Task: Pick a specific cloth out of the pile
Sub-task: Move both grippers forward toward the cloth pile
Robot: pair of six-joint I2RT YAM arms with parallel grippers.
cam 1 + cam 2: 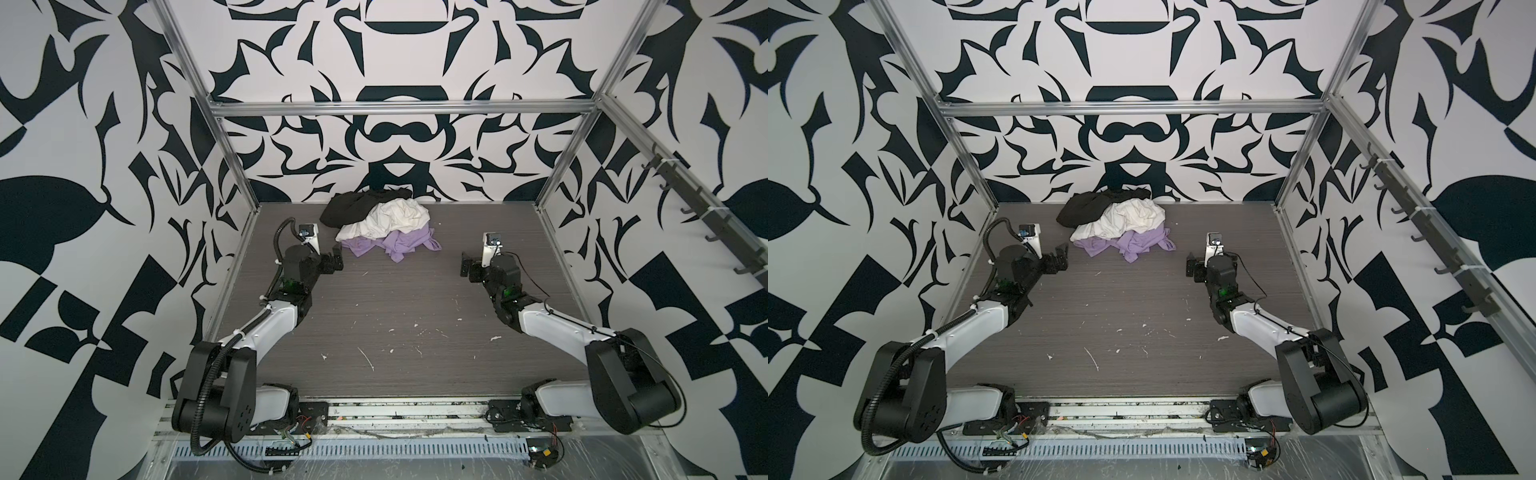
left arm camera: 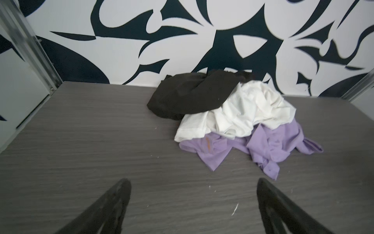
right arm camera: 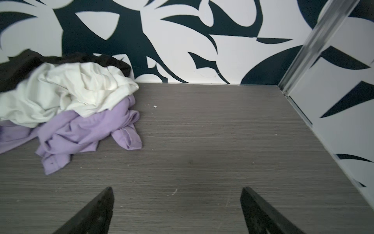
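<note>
Lying near spread left gripper (image 1: 336, 257), lavender cloth (image 1: 401, 245), farther from spread right gripper (image 1: 465, 264)

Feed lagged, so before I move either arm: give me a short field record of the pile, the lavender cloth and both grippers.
pile: three garments heaped at the far side of the table, by the back wall
black cloth: at the rear
white cloth: on top, overlapping the lavender cloth
lavender cloth: at the bottom, near edge exposed on the table
left gripper: open, empty, short of the pile
right gripper: open, empty, apart from the pile
progress: lavender cloth not yet gripped
</note>
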